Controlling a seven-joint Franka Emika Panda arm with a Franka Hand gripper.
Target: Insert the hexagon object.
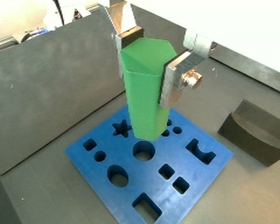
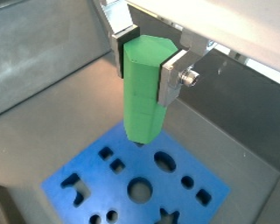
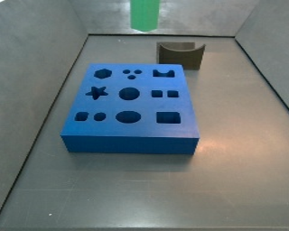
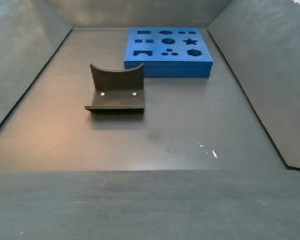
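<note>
Both wrist views: gripper (image 1: 146,63) (image 2: 146,59) pinching hexagon object (image 1: 146,92) (image 2: 145,87) near its upper end, silver fingers (image 1: 175,83) flat against opposite faces, peg upright, lower end hanging above blue block (image 1: 149,166) (image 2: 136,184). Whether tip touches block: it does not. Side view: peg's green end (image 3: 146,13) at 12 o'clock of frame edge, above floor; blue block (image 3: 129,106) centre; dark brown block (image 3: 180,54) at 2 o'clock from it, apart. Other side view: brown block (image 4: 115,91) at 7 o'clock from blue block (image 4: 169,52); gripper out of frame.
</note>
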